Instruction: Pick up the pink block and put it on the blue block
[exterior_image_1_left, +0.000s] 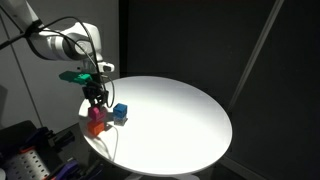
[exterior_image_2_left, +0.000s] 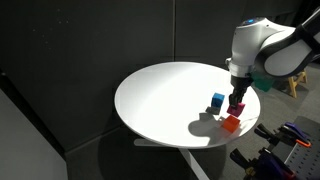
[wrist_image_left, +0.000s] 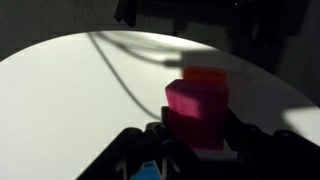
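Blue block (wrist_image_left: 147, 172): a sliver at the wrist view's bottom edge, cut off.
Gripper (wrist_image_left: 198, 128): pinching the pink block; its fingers are lost in shadow.
Pink block (wrist_image_left: 197, 105): between the jaws, near the table (wrist_image_left: 60, 90) rim; it is lifted.
Orange block (wrist_image_left: 205, 73): only a strip shows behind the pink block.

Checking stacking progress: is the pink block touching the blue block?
Apart. In an exterior view, bare table shows between the pink block and the blue block.
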